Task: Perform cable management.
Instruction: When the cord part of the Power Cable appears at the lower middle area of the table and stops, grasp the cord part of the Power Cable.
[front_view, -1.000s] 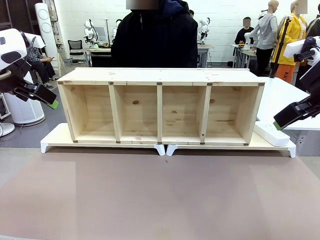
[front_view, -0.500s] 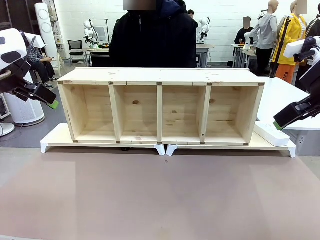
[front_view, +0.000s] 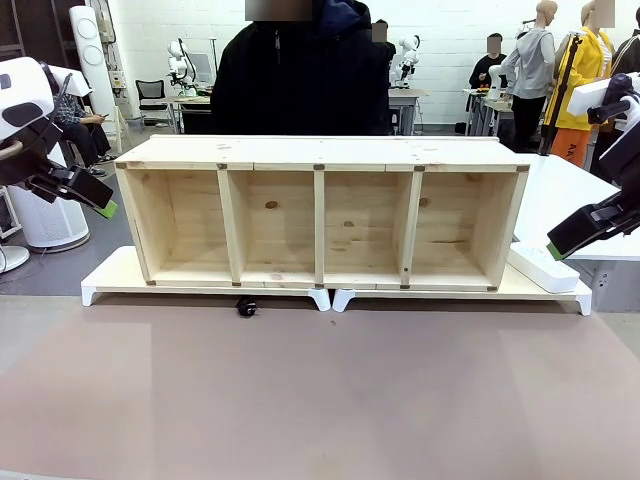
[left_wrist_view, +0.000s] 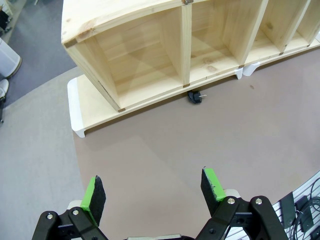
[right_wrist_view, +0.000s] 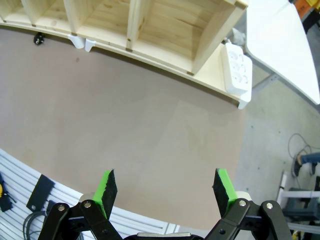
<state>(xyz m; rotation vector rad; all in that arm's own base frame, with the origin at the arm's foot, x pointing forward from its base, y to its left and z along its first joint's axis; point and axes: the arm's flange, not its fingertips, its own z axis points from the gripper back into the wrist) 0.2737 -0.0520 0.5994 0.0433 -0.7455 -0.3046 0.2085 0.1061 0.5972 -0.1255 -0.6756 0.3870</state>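
1. The only visible part of the cable (front_view: 245, 308) is its small black plug end. It lies on the brown tabletop (front_view: 320, 400) at the near edge of the left white riser (front_view: 110, 285). This puts it roughly below the divider between the two leftmost compartments of the wooden shelf (front_view: 320, 150). The rest of the cord is hidden, probably running under the riser.
2. The left pincer (left_wrist_view: 152, 187) hangs above the tabletop's left side with its green pads wide apart and nothing between them. It is well apart from the plug.
3. The right pincer (right_wrist_view: 165, 187) is likewise spread and empty, out at the right. The white power strip (right_wrist_view: 237, 67) lies on the right end of the riser.
4. A person (front_view: 305, 75) stands behind the shelf on the far side.
5. Handling, as a judgement:
   - The cord looks light, limp and smooth, so it is likely to slip or snake away.
   - The rigid plug body is the better hold, pinched across its sides and clear of the two pins.
   - The left pincer is nearer.
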